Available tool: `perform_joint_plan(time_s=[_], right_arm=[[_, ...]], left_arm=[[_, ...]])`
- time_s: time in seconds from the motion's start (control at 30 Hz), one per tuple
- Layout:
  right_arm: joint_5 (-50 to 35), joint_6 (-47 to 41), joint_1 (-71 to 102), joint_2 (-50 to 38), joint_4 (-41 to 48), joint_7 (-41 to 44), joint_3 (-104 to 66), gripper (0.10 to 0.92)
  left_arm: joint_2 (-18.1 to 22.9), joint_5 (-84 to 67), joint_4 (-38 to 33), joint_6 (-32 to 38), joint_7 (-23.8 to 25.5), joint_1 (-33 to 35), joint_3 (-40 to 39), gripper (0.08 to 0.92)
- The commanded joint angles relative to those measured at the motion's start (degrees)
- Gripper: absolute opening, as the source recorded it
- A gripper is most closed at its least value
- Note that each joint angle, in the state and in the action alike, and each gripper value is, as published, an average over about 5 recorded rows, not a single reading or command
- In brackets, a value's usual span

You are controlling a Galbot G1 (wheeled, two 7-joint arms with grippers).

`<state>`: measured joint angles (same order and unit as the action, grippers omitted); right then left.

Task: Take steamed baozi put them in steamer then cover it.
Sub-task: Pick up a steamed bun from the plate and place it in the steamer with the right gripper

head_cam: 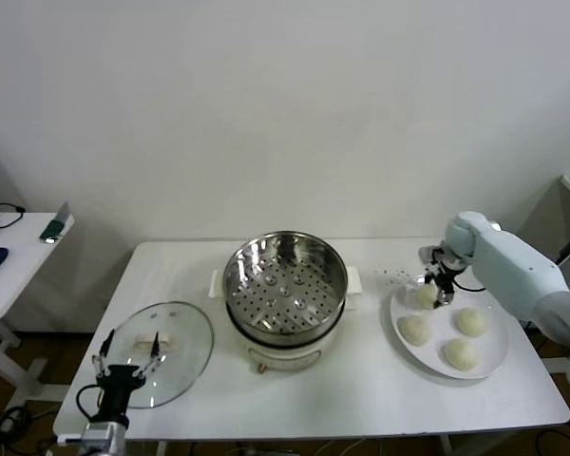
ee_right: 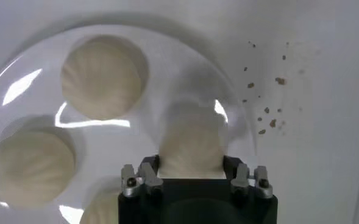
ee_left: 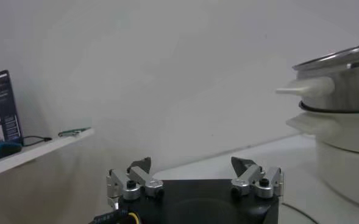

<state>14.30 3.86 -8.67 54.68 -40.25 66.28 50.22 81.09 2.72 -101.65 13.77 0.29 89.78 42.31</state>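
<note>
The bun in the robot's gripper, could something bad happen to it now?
Maybe. The right gripper is closed around one steamed baozi over the white plate. The bun looks soft, so a hard squeeze might dent it, or it could slip out on the way across to the steamer. The steamer's steel rim stands high, so a low carry might bump the bun against it.

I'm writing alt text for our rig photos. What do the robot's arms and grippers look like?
The right arm has a smooth, rounded white shell that ends in a small black gripper, the right gripper. The left gripper is black too, on a silvery wrist piece. Up close, each has a black block body, grey metal finger mounts with dark screws, and dark fingertips. No markings show.
</note>
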Motion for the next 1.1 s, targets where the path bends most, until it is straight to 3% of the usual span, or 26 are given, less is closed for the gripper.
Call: perform_joint_plan(time_s=[0.03,0.33,0.57,0.77,1.1], right_arm=[[-3.1,3.5,-8.3,-1.2,-5.4,0.4,7.7,0.683],[-10.9,13.0,-30.2,4.1,-17.0,2.1,24.4,0.687],[-4.5,22.1,-34.9,13.1,-22.7,1.2,24.3,0.687],[-0.4,24.8,-33.5,18.8,-26.7,-0.4,23.2,0.687],[9.5,27.7,-23.3,24.7,-24.7,-2.0,20.5,0.687]], left_arm=[[0.0,-0.1,-0.2,0.2,0.0,0.6,0.0,0.823],[0.1,0.0,-0.4,0.6,0.0,1.5,-0.3,0.823],[0.1,0.3,-0.6,0.6,0.0,2.0,-0.6,0.823],[-0.7,0.4,-0.9,0.4,0.0,2.1,-0.8,0.823],[-1.1,0.5,-1.8,0.0,0.1,2.5,-0.8,0.823]])
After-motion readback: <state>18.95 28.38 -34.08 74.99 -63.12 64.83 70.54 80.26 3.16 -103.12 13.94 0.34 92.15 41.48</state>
